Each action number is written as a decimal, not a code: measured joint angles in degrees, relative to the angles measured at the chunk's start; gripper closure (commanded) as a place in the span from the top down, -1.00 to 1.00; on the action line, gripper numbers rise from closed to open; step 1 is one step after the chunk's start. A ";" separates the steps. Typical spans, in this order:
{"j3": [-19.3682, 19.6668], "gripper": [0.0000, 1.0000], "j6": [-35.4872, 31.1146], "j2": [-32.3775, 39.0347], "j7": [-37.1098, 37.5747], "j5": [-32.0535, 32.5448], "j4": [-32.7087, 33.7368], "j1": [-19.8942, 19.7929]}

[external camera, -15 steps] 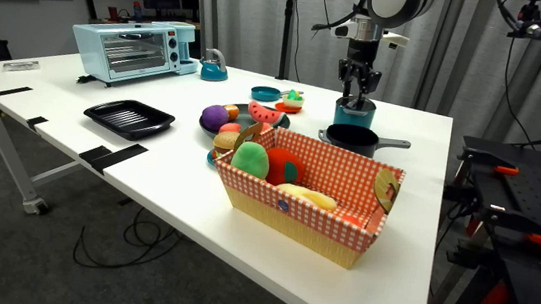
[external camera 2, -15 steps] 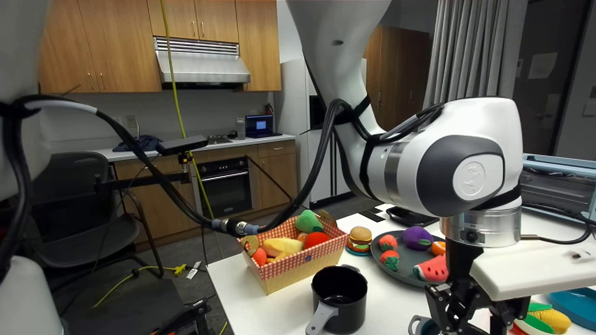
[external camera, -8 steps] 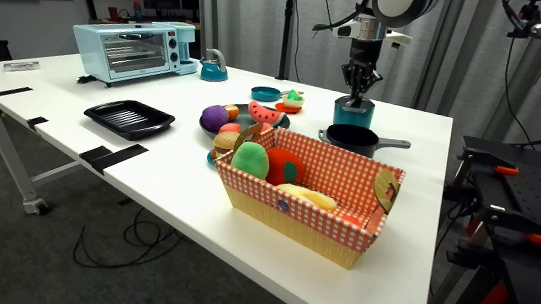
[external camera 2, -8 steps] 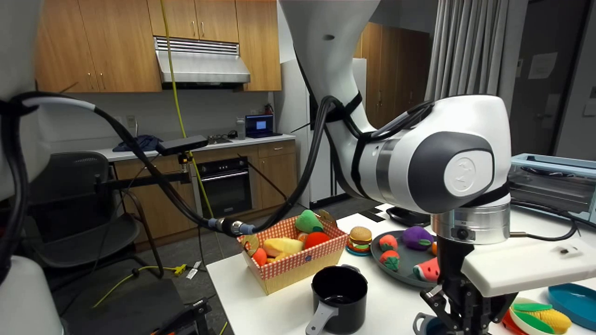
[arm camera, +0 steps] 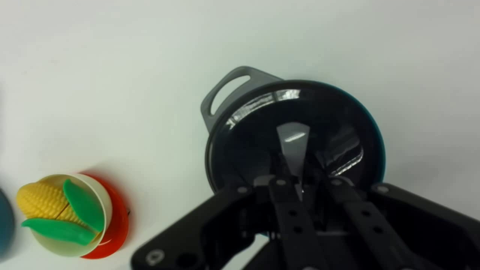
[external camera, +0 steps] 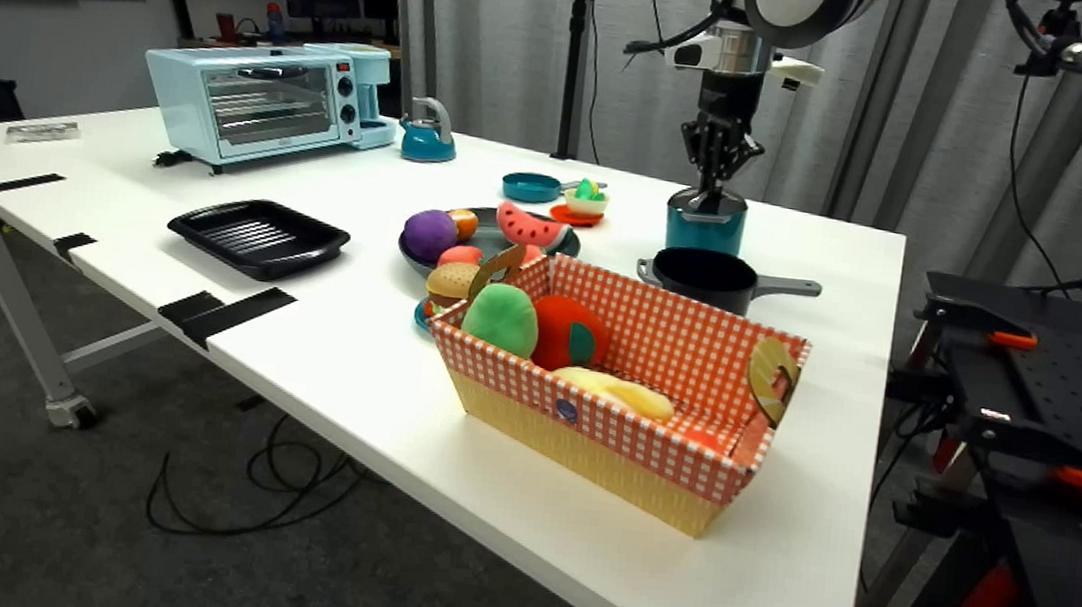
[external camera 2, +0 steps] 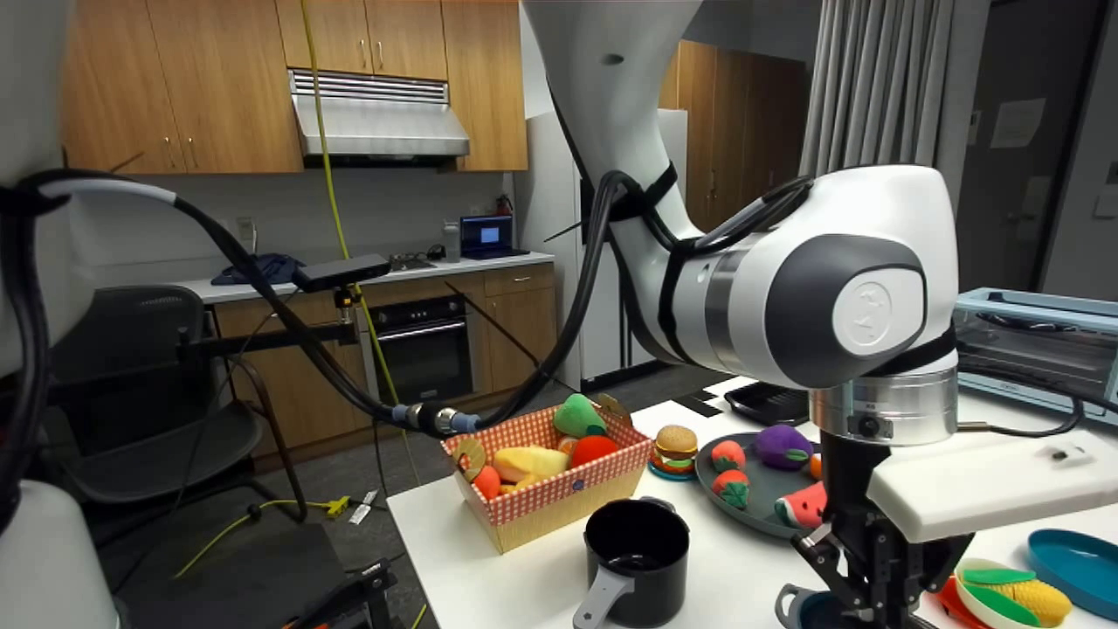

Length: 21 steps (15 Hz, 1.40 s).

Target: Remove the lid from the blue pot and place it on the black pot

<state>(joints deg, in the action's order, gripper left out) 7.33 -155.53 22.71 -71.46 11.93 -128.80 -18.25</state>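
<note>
The lid [arm camera: 243, 144], dark and glossy with a grey strip handle [arm camera: 293, 137], covers the blue pot [external camera: 705, 230]. My gripper [arm camera: 298, 168] is shut on that handle, a fingertip close on either side, partly in shadow. In an exterior view the gripper [external camera: 710, 189] points straight down at the lid's middle. Only the rim and a grey side handle [external camera 2: 789, 603] of the blue pot show in an exterior view, cut off by the lower edge. The black pot [external camera 2: 655, 581], uncovered, with a long grey handle [external camera: 786, 286], stands beside the blue pot, nearer the basket.
A red checkered basket [external camera: 589, 424] of toy food stands close to the black pot. A dark plate [external camera 2: 760, 520] holds toy fruit. A bowl with toy corn [arm camera: 71, 213] sits near the blue pot. A black tray [external camera: 256, 238] and a toaster oven [external camera: 261, 98] lie further off.
The gripper's fingers have come together onto the lid's handle. The arm has shifted sideways and then risen slightly; the blue pot has moved slightly too, its lid still on it.
</note>
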 measured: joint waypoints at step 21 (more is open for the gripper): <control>-5.70 -0.93 12.61 -15.96 7.83 -14.71 -10.76 8.43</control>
<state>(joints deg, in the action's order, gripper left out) 1.64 -142.92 6.75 -63.64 -2.78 -139.56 -9.82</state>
